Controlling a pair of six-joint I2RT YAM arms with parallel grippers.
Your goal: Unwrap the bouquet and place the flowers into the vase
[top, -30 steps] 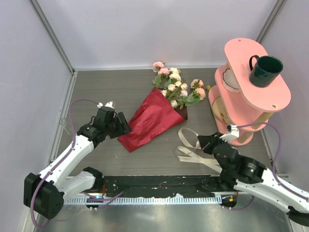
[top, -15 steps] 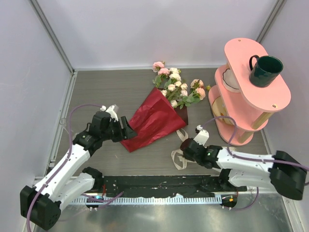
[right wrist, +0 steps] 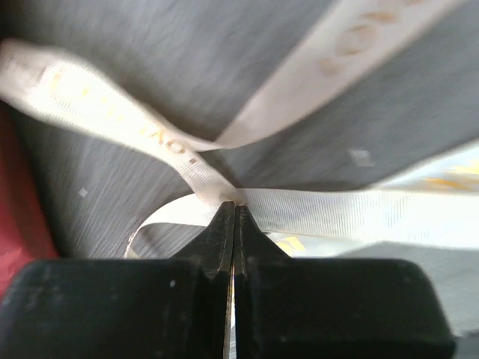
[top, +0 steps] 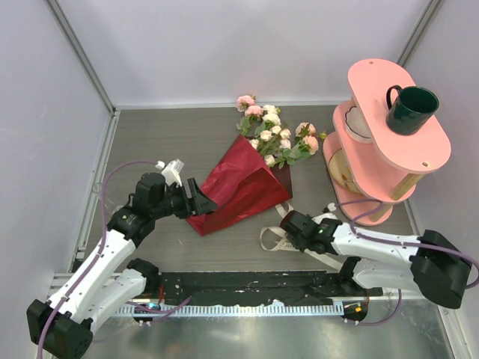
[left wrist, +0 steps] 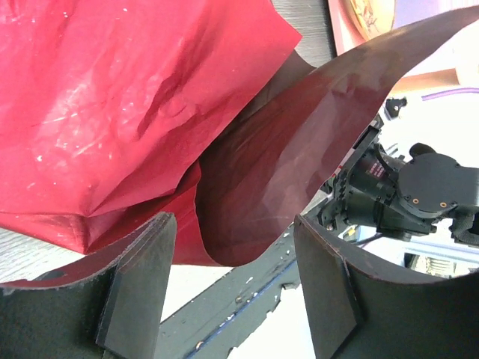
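The bouquet (top: pixel 258 153), lying mid-table (top: pixel 150 142) in light, crinkly, easily torn red paper (top: pixel 238 188), is judged best taken at the paper's loose near edge, straddled by the open left gripper (top: pixel 202 202), while the cream ribbon (top: pixel 271 238) is pinched by the closed right gripper (top: pixel 289 222).

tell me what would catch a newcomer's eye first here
The dark red paper wrap lies at the centre of the overhead view, with pink and cream roses spilling from its far end. The left gripper stands open around a curled edge at the wrap's near end, and the right gripper is shut on the cream ribbon beside it. At the right stands a pink shelf with a dark green mug on top.
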